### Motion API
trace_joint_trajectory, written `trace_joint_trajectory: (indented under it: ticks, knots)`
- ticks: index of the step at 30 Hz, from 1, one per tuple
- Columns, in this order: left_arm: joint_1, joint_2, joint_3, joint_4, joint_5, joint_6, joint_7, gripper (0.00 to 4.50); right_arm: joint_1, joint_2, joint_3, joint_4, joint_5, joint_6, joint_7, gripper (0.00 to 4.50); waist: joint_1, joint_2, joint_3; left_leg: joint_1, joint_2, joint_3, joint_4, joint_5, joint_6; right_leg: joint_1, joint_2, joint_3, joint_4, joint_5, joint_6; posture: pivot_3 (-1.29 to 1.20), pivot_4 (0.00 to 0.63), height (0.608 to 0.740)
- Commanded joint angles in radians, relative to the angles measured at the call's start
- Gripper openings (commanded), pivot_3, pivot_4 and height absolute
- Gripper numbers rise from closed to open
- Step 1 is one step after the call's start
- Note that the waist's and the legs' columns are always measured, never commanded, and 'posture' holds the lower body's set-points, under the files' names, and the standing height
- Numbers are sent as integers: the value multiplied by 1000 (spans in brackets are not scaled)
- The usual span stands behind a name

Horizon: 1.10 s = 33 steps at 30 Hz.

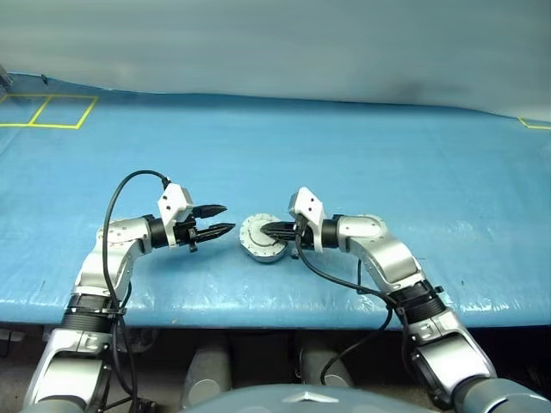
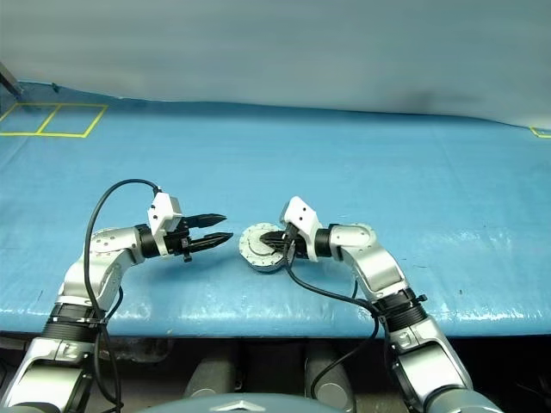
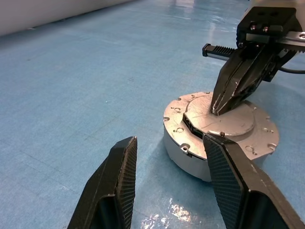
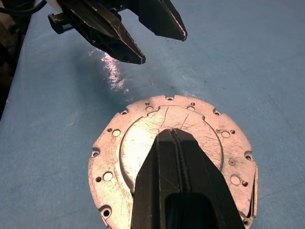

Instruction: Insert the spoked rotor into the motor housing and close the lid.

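Observation:
The motor housing [image 1: 258, 249] sits on the blue table near its front edge, a round silver-grey metal body. Its lid [image 4: 143, 136] lies flat on top, plain grey face up, with a raised centre and several small holes round the rim. My right gripper [image 1: 263, 230] is shut, and its fingertips rest on the lid's raised centre [image 3: 233, 121]. My left gripper [image 1: 225, 218] hovers open and empty just to the left of the housing, pointing at it and not touching it. The spoked rotor is hidden.
A blue sheet [image 1: 344, 155] covers the table, whose front edge runs close below the housing. Yellow tape squares [image 1: 60, 112] mark the far left corner. A grey wall [image 1: 275, 43] stands behind the table.

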Motion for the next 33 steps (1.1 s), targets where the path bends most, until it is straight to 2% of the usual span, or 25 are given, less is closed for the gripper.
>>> trace_joint_trajectory:
  ticks: [1,11,16,22,25,28,33]
  knots:
    - [-14,4,-3,-46,-15,7,-11,2381,31,9,26,-4,-30,-22,-21,0,0,0,0,0,0,0,0,0,0,0,0,0,0,0,0,0,150,740]
    - [1,-7,-34,-68,-18,24,-25,2381,102,25,15,1,-64,-63,-112,0,0,-1,-1,4,0,1,0,0,0,3,0,0,0,-4,-4,0,150,740]
    - [1,-8,-44,-65,-19,26,-30,2381,127,24,-40,-90,-20,-65,-151,0,1,-1,-1,3,0,1,0,0,0,3,0,0,0,-4,-4,0,150,740]
    - [-2,-9,-51,-57,-19,21,-29,2381,133,73,-146,-209,63,-40,-239,0,1,-1,-1,0,0,1,0,0,0,0,0,0,0,-4,-4,0,150,740]
    - [-3,-12,-52,-56,-18,20,-29,2381,145,86,-156,-247,83,-16,-259,0,1,-1,-1,1,0,0,-1,0,0,0,0,0,0,-4,-4,0,150,740]
    - [-4,-16,-54,-55,-17,19,-29,2417,161,88,-133,-258,80,6,-267,567,2,-1,-1,1,0,0,-2,0,0,0,0,0,0,-4,-4,0,150,740]
    - [-2,-17,-56,-57,-17,21,-31,2417,188,105,-91,-276,84,28,-267,2182,1,-1,-1,1,0,1,-2,0,0,0,0,0,-1,-4,-5,0,150,740]
